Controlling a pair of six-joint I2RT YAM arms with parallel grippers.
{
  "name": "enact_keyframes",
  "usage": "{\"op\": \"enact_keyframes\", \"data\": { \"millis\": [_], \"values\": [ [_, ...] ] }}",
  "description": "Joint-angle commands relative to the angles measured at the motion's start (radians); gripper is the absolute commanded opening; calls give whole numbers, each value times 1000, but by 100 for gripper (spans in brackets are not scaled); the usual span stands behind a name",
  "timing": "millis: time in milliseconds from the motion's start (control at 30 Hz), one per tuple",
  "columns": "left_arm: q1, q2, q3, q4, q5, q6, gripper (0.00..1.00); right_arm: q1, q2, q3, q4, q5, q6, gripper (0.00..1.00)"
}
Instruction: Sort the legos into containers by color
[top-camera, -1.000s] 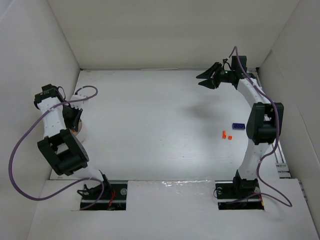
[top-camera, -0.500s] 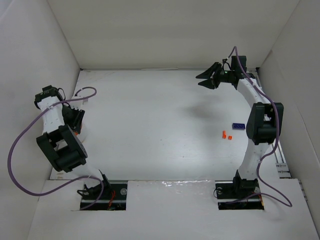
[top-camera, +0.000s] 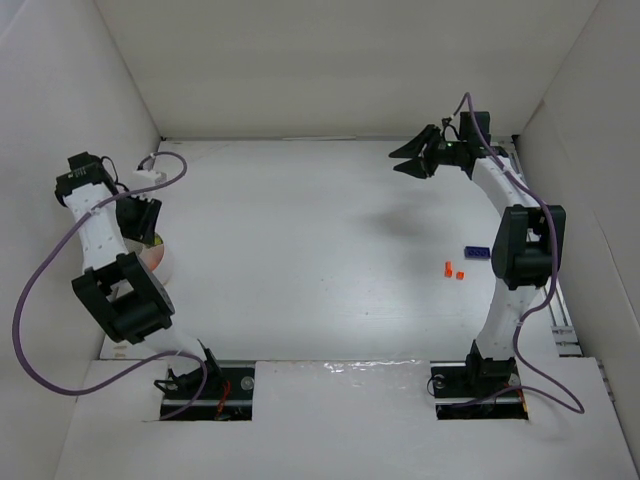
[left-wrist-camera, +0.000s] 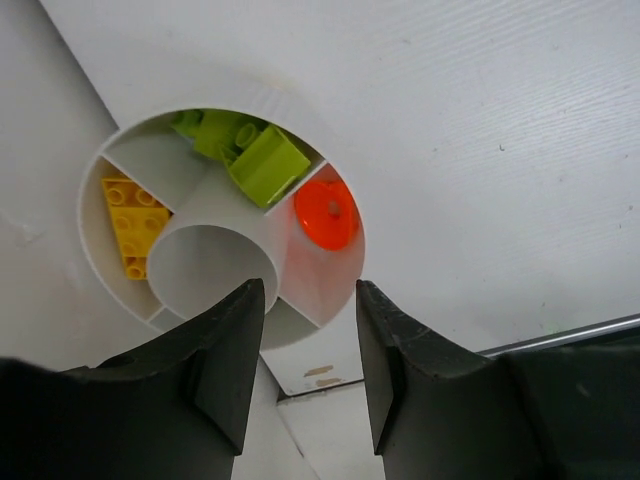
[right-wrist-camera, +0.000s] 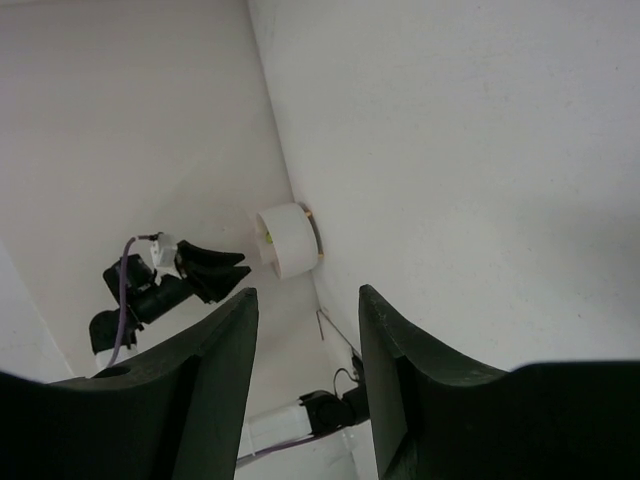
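A round white container (left-wrist-camera: 300, 120), split into compartments, lies below my left gripper (left-wrist-camera: 310, 300), which is open and empty. It holds green bricks (left-wrist-camera: 262, 160), a yellow brick (left-wrist-camera: 130, 215) and an orange round piece (left-wrist-camera: 325, 213). In the top view the container (top-camera: 163, 262) sits at the left wall under the left gripper (top-camera: 145, 232). A blue brick (top-camera: 476, 251) and two orange bricks (top-camera: 454, 270) lie on the floor at the right. My right gripper (top-camera: 401, 162) is open, empty and raised at the far right. It also shows in the right wrist view (right-wrist-camera: 305, 310).
White walls close in the left, back and right sides. The right wrist view shows the container (right-wrist-camera: 287, 240) and the left gripper (right-wrist-camera: 205, 270) far off. Purple cables hang from both arms. The arm bases stand at the near edge.
My left arm has lifted and shifted a little, still over the container. The right arm has not moved.
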Motion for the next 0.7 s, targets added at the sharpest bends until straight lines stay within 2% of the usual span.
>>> {"op": "enact_keyframes", "data": {
  "millis": [0, 67, 133, 167, 200, 233, 267, 300, 400, 433, 500, 633, 667],
  "values": [
    [7, -49, 104, -16, 84, 19, 39, 11, -10, 19, 24, -3, -20, 50],
    [-56, -63, 140, -16, 98, -36, 39, 11, -30, 19, -16, 63, -119, 48],
    [-108, -90, 151, 69, 98, -108, 39, 11, -48, 19, -83, 167, -188, 47],
    [-142, -109, 151, 112, 86, -197, 39, 11, -59, 19, -105, 196, -221, 47],
    [-221, -148, 139, 214, 61, -249, 39, -4, -83, 3, -140, 212, -283, 47],
    [-264, -167, 111, 256, 17, -320, 41, -27, -96, -19, -163, 224, -326, 47],
    [-307, -185, 97, 296, 3, -320, 41, -39, -108, -20, -192, 233, -378, 47],
    [-390, -213, 85, 331, -7, -364, 43, -51, -131, -45, -227, 255, -491, 47],
    [-496, -233, 51, 448, -31, -418, 57, -117, -156, -90, -379, 344, -665, 47],
    [-539, -233, 51, 473, -31, -441, 68, -136, -178, -104, -404, 373, -734, 47],
    [-567, -210, 51, 485, 2, -455, 74, -198, -212, -139, -441, 440, -797, 47],
    [-608, -150, 76, 469, 123, -455, 88, -286, -324, -283, -477, 483, -1047, 47],
    [-624, -126, 88, 468, 145, -455, 92, -286, -350, -299, -497, 503, -1153, 47]
  ]
}}
